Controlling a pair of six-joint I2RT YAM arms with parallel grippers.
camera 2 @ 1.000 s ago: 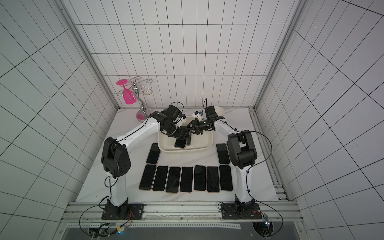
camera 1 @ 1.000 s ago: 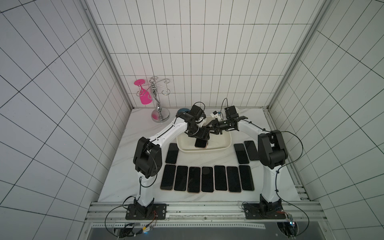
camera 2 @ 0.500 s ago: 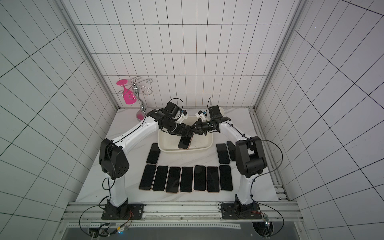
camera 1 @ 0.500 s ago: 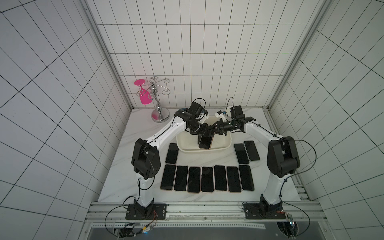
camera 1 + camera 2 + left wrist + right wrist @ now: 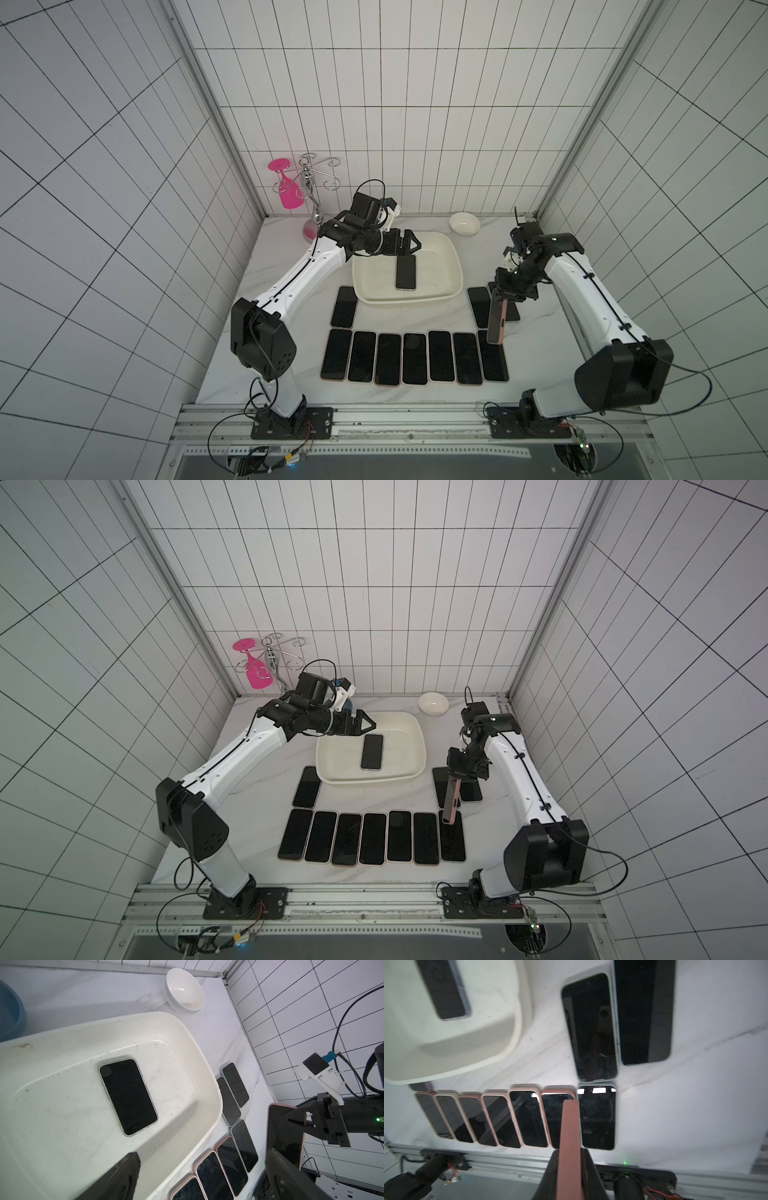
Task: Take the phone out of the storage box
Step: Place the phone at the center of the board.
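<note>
The right jaws were shut tight on one end of a pink-cased phone (image 5: 497, 320), which hung on edge with its long side pointing down, outside the storage box (image 5: 455, 266) on that arm's side. Its lower end showed over the last phone of a row of seven phones (image 5: 413, 358) lying screen-up on the table (image 5: 291, 266) along the box's near side; whether it touched that phone could not be told. The left jaws stood spread wide with nothing between them, hovering over the far part of the storage box and pointing across it. Just below and nearer than them, a clear-edged phone (image 5: 405, 272) lay flat and screen-up on the box floor, about midway between the side walls, touched by neither arm. Two more phones (image 5: 591, 1028) lay side by side just beside the box on the right arm's side, and a single phone (image 5: 345, 306) lay off its near corner on the left arm's side. Beyond the box's far rim sat a small white bowl (image 5: 464, 223), a blue bowl (image 5: 10, 1012) and a wire rack (image 5: 309, 187) with a pink glass (image 5: 286, 193) hanging from it.
</note>
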